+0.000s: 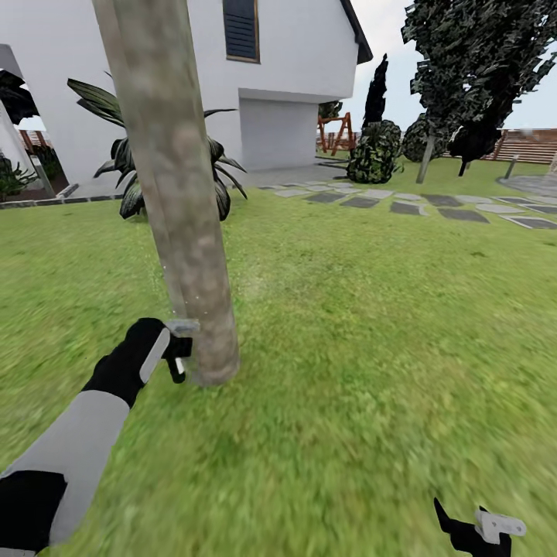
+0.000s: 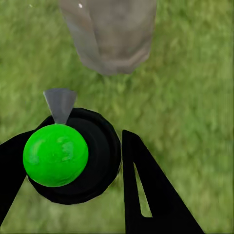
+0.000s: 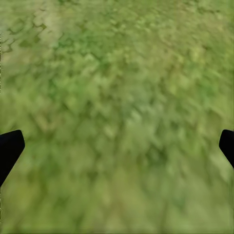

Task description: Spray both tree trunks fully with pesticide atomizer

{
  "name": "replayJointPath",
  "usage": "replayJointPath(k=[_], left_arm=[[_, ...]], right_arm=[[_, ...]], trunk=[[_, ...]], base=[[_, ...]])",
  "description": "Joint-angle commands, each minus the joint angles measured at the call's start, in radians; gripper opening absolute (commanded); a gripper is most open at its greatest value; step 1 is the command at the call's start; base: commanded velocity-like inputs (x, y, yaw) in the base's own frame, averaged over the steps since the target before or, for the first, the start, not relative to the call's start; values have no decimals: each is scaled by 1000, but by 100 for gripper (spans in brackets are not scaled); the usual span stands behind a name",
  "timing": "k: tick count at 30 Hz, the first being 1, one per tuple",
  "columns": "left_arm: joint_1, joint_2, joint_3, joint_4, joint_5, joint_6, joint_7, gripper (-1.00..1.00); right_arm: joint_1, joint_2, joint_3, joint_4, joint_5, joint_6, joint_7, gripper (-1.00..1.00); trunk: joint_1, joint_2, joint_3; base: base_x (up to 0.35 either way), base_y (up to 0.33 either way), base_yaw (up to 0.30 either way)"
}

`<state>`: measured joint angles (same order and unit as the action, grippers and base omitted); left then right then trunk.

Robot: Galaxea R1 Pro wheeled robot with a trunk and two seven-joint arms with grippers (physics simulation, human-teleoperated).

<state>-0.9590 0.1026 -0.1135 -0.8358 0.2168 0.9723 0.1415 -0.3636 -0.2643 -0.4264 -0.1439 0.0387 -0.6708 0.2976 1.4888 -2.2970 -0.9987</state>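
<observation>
My left gripper [image 1: 176, 357] is low beside the near tree trunk [image 1: 182, 193], just at its base, and it pinches the pesticide atomizer [image 2: 73, 155] between its two fingers. In the left wrist view the atomizer shows a bright green round body [image 2: 55, 155] sitting in a black round part, and a grey wedge-shaped nozzle [image 2: 60, 103] points toward the foot of the trunk [image 2: 109, 34]. The nozzle is near the bark but I cannot tell if it touches. A thin cloud of pale specks, the pesticide [image 1: 207, 298], hangs on the trunk and just to the side of it above the gripper.

My right gripper [image 1: 478, 534] is well apart from the trunk, low over the grass lawn [image 1: 371, 325], and its fingers [image 3: 9, 146] are spread wide with only grass between them.

Behind the trunk stands a broad-leaved bush [image 1: 128, 162] in front of the white house [image 1: 294, 85]. Grey stepping stones [image 1: 402, 203] run across the lawn beyond the trunk, and the second tree [image 1: 464, 70] stands far behind them, near the wooden fence [image 1: 534, 145].
</observation>
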Motion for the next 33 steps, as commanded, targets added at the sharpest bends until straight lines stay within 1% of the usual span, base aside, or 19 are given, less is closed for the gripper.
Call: replayJointPath(k=[1,2,4,5,7,8,9,11,12,13,16,18,20,22,24,26,29,31,33], left_arm=[[-16,61,0,1,6,13,-7,-100],[-21,91,0,1,7,20,-9,-100],[-27,110,-1,0,6,27,-24,-100],[-29,107,-7,-2,6,28,-37,-100],[-39,80,-77,-5,7,36,-60,-100],[-43,75,-95,-4,8,38,-62,-100],[-46,73,-107,-2,9,40,-63,-100],[-59,84,-123,7,10,42,-64,-100],[-63,95,-125,21,8,43,-65,-100],[-66,123,-124,41,6,43,-65,-100],[-91,200,-126,71,7,43,-74,-100],[-124,222,-128,92,6,43,-84,-100],[-132,221,-130,96,6,43,-87,-100],[-136,204,-130,92,9,43,-88,-100],[-143,180,-130,85,11,43,-88,-100],[-176,164,-130,84,12,43,-88,-100],[-197,178,-129,85,6,44,-88,-100],[-215,211,-128,90,7,45,-88,-100],[-222,230,-128,89,8,45,-88,-100]], right_arm=[[0,2,0,15,0,0,0,100],[0,3,0,29,-1,0,0,100],[0,3,0,41,-1,0,0,100],[0,3,0,44,-1,0,0,100],[0,7,0,54,0,-7,0,100],[0,14,0,60,0,-24,0,100],[2,21,0,68,0,-60,0,100],[36,42,0,97,1,-246,1,100],[43,56,0,102,1,-302,1,100],[47,68,0,104,1,-333,1,100],[50,86,0,109,0,-355,0,100],[51,113,0,115,0,-356,0,100],[54,142,0,120,1,-355,0,100],[56,188,0,122,1,-355,0,100],[61,209,0,122,1,-355,0,100],[66,217,0,122,0,-355,0,100],[69,218,0,122,0,-355,0,100],[70,218,0,122,0,-355,0,100],[70,218,0,122,0,-354,0,100]], trunk=[[0,0,0],[0,0,0],[0,0,0],[0,0,0],[0,0,0],[0,0,0],[0,0,0],[0,0,0],[0,0,0],[0,0,0],[0,0,0],[0,0,0],[0,0,0],[0,0,0],[0,0,0],[0,0,0],[0,0,0],[0,0,0],[0,0,0]], base=[[0,0,0],[0,0,0],[0,0,0],[0,0,0],[0,0,0],[0,0,0],[0,0,0],[0,0,0],[0,0,0],[0,0,0],[0,0,0],[0,0,0],[0,0,0],[0,0,0],[0,0,0],[0,0,0],[0,0,0],[0,0,0],[0,0,0]])
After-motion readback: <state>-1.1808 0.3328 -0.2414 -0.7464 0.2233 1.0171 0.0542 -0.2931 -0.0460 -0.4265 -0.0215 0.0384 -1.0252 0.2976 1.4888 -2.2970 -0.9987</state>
